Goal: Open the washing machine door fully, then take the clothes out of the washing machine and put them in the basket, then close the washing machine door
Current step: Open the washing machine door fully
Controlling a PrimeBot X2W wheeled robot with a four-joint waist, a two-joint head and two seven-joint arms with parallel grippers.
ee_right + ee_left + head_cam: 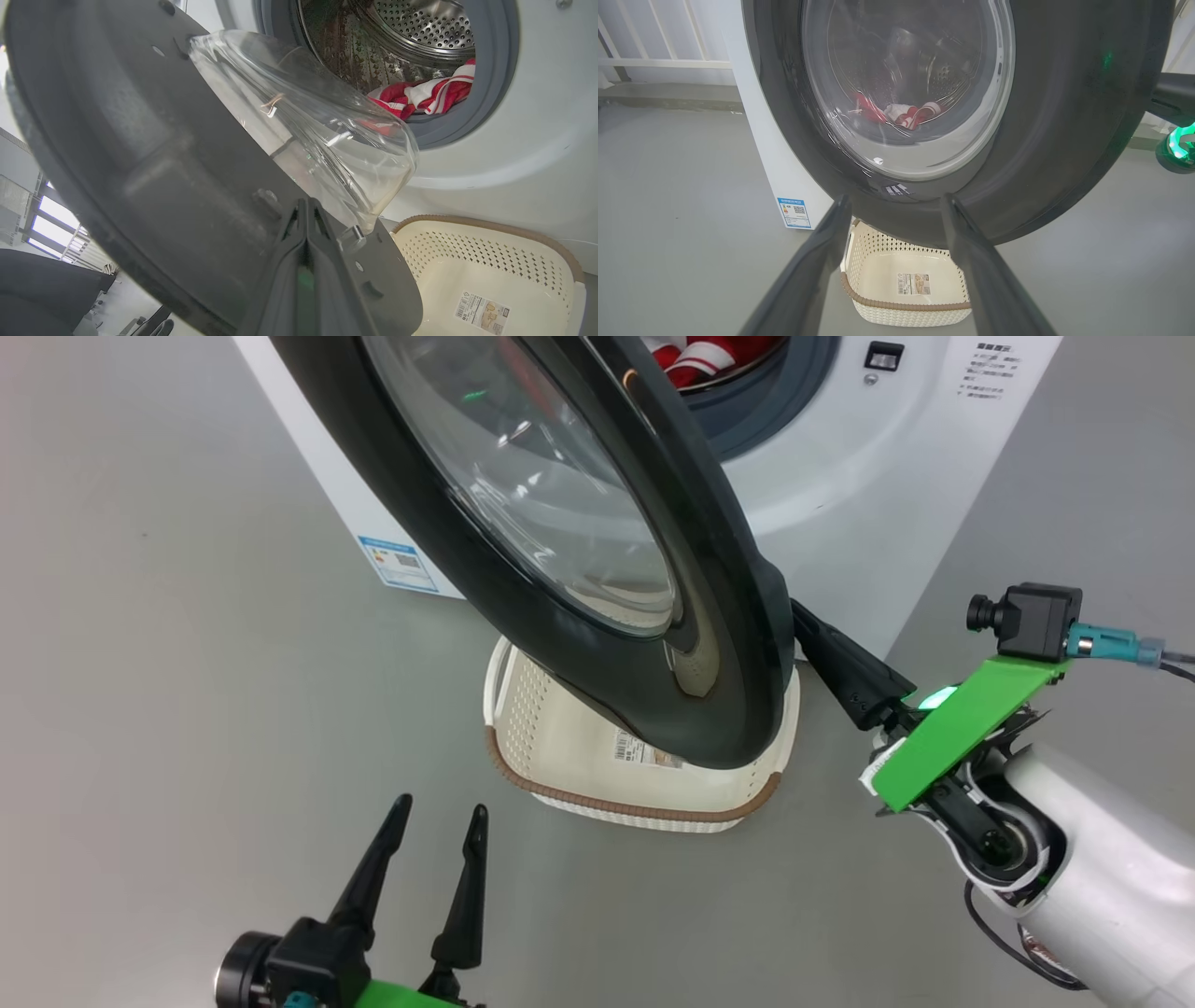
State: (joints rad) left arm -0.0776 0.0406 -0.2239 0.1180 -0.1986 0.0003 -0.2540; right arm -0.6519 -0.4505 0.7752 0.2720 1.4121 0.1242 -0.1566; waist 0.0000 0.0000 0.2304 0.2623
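The shut, empty right tool [810, 627] presses on the half-open washing machine door [742, 653], which hangs over the basket [635, 808] on the floor [187, 709], and may slip off it; the clothes [420, 95] lie in the drum [420, 28], and the left tool [441, 807] is wide open, empty.

The grey floor [140, 709] carries the washing machine [840, 476] and, just in front of it, the basket [546, 728].
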